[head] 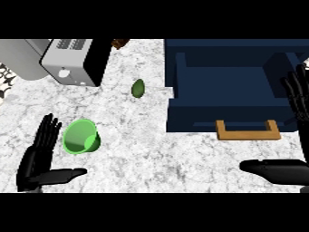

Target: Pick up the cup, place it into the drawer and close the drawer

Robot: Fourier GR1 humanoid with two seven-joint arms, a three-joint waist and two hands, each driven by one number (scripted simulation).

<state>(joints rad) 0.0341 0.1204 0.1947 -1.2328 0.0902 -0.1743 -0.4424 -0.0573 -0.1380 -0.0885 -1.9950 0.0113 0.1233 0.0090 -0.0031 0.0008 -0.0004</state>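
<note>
Marble counter, green cup upright just beside left hand fingers, straight, apart.

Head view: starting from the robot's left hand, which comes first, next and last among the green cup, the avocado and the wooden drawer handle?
From the left hand:
1. Green cup, standing upright right beside the fingers, lower left of the counter.
2. Avocado, farther up the counter, near the middle.
3. Drawer handle, far across to the right, on the front of the open blue drawer.

A glossy translucent green cup stands on speckled marble-look counter; the matt navy drawer has a wood-toned handle.
</note>
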